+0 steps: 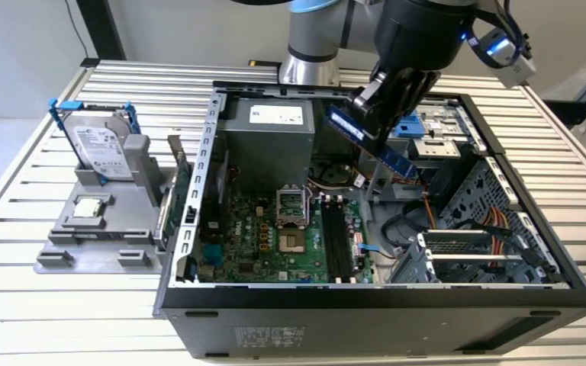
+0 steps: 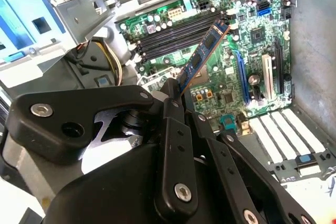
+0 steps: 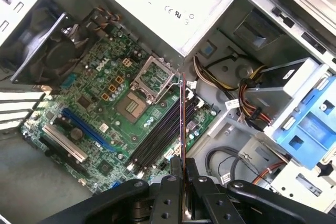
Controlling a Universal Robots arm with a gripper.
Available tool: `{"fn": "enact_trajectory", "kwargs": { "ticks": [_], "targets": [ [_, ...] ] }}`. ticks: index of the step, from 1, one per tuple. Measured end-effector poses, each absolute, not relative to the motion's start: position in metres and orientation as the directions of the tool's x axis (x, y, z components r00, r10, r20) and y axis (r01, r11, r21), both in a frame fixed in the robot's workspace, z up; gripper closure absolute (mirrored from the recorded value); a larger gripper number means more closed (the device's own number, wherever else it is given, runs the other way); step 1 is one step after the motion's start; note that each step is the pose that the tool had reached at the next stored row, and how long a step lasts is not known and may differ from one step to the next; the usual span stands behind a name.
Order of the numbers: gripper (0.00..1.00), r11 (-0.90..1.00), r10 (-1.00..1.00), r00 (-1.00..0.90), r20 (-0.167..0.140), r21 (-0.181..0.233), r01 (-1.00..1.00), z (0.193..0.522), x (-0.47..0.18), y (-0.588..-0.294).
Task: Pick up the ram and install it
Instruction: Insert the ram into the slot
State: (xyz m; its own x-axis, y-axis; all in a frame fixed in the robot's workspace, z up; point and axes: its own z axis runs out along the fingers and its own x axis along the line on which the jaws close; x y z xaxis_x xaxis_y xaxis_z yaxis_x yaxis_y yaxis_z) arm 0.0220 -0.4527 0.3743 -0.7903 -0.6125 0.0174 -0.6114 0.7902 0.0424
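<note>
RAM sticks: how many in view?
1. The ram is clamped in the end effector, tilted above the motherboard. The memory slots look empty; more could be hidden elsewhere.

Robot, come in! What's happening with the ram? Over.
Gripper shut on ram. Ram tilted, up over the motherboard, not yet in the slots. Nothing seen between ram and slots.

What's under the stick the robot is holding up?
Under the ram, held by the tool, lies the green motherboard with its long black memory slots. The tool's body hides whatever sits below it.
</note>
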Motion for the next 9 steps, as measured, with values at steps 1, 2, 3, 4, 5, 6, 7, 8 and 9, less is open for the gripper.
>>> {"fn": "enact_trajectory", "kwargs": {
  "ticks": [1, 2, 3, 4, 5, 6, 7, 8, 9],
  "targets": [
    [1.00, 0.792, -0.610, -0.793, 0.015, 0.046, -0.608, 0.3744, 0.0220, -0.4529],
    [1.00, 0.794, -0.607, -0.795, 0.012, 0.049, -0.606, 0.3743, 0.0220, -0.4531],
    [1.00, 0.797, -0.604, -0.797, 0.011, 0.050, -0.602, 0.3743, 0.0219, -0.4533],
    [1.00, 0.800, -0.599, -0.801, 0.011, 0.050, -0.597, 0.3743, 0.0219, -0.4534],
    [1.00, 0.804, -0.594, -0.805, 0.011, 0.051, -0.593, 0.3743, 0.0219, -0.4535],
    [1.00, 0.808, -0.588, -0.809, 0.011, 0.051, -0.587, 0.3743, 0.0219, -0.4536],
    [1.00, 0.812, -0.582, -0.813, 0.011, 0.050, -0.581, 0.3743, 0.0220, -0.4536],
    [1.00, 0.816, -0.576, -0.817, 0.011, 0.051, -0.575, 0.3743, 0.0220, -0.4536],
    [1.00, 0.820, -0.571, -0.821, 0.011, 0.050, -0.570, 0.3743, 0.0220, -0.4537]
  ]
}}
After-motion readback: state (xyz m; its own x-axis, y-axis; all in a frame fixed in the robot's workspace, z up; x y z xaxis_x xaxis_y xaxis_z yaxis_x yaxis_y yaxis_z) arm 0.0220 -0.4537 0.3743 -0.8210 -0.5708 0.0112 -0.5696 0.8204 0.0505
